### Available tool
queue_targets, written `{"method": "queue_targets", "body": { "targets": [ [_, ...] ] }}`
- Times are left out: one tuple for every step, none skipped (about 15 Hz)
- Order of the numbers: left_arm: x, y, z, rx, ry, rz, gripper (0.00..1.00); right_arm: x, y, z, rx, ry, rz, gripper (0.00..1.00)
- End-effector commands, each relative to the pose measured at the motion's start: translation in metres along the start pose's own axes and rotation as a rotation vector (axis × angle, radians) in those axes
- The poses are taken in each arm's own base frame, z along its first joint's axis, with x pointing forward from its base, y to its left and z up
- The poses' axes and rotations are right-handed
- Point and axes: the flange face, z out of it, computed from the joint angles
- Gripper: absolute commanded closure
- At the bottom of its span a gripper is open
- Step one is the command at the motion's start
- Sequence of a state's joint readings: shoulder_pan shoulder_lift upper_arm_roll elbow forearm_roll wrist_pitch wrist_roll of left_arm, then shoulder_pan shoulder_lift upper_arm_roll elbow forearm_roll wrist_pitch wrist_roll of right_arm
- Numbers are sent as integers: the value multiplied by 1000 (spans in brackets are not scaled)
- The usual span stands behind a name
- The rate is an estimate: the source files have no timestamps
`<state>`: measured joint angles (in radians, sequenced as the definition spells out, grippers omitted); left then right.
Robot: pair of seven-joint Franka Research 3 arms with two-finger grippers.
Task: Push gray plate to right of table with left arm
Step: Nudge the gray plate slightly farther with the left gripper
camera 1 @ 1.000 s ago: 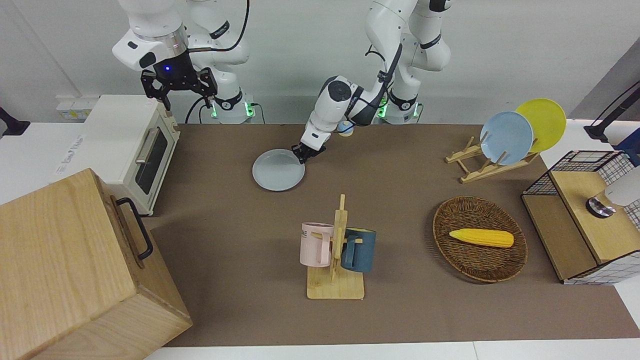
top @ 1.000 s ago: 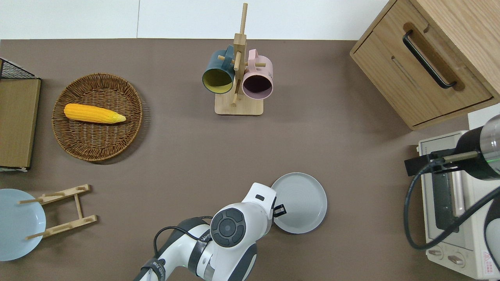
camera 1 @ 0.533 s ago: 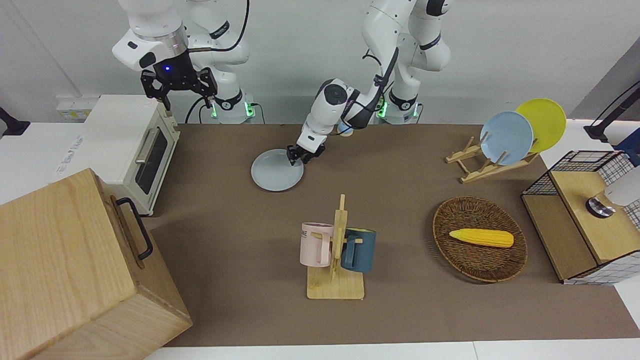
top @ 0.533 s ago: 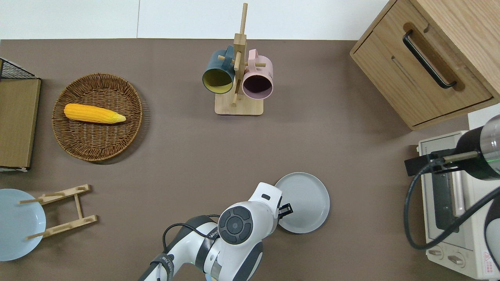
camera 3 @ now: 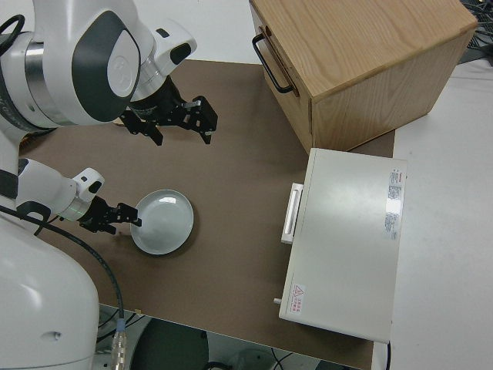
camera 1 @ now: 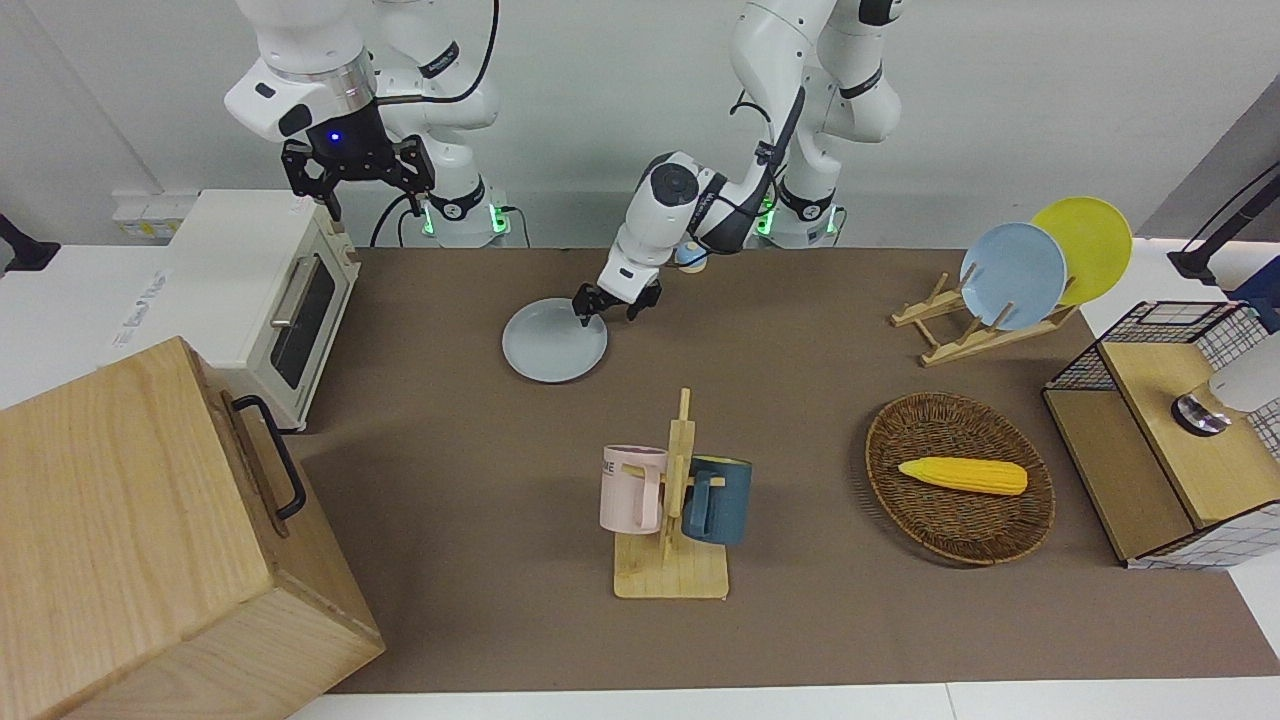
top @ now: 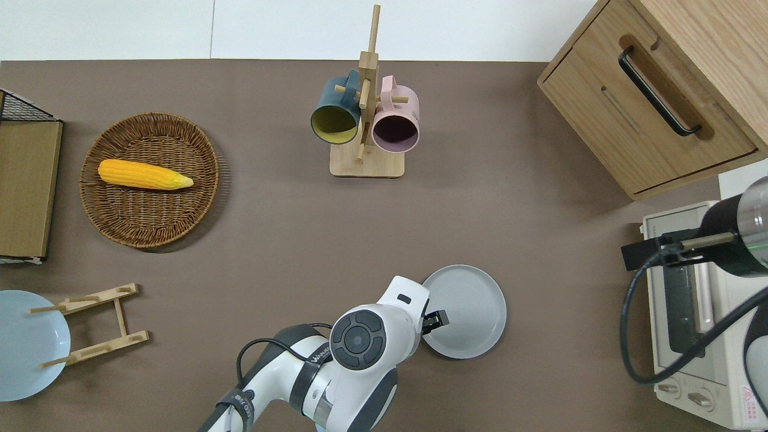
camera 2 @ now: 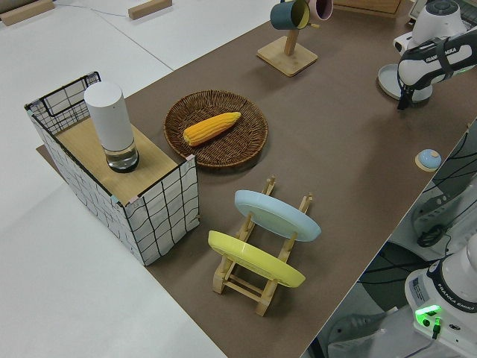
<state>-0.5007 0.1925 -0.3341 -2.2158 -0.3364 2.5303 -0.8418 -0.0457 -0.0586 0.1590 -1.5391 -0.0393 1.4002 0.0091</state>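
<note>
The gray plate (camera 1: 554, 340) lies flat on the table (camera 1: 820, 620), left of centre in the upper half of the front view. The left gripper (camera 1: 610, 306) sits at the plate's rim (fingers spread apart, one tip over the rim). The right arm (camera 1: 330, 100) is parked.
</note>
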Motion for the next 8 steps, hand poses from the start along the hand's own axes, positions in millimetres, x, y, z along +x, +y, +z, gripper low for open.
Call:
{"method": "queue_targets", "body": {
  "targets": [
    [14,-14,-39,52,31,37,9,-5,1,-2,-1,-6,-4,5],
    [22,-20,-53,59,37,52,9,-5,1,-2,-2,-6,-4,5],
    [32,-30,-68,71,33,81,9,-5,1,-2,-2,-6,-4,5],
    [43,-42,-85,80,31,107,7,-5,1,-2,-2,-4,-4,5],
    [56,-56,-103,90,29,124,7,-5,1,-2,-2,-6,-4,5],
    [69,-73,-118,101,21,143,7,-5,1,-2,-2,-6,-4,5],
    [81,-87,-129,108,15,167,7,-5,1,-2,-2,-6,-4,5],
    [90,-100,-139,111,15,178,7,-5,1,-2,-2,-6,-4,5]
  ]
}}
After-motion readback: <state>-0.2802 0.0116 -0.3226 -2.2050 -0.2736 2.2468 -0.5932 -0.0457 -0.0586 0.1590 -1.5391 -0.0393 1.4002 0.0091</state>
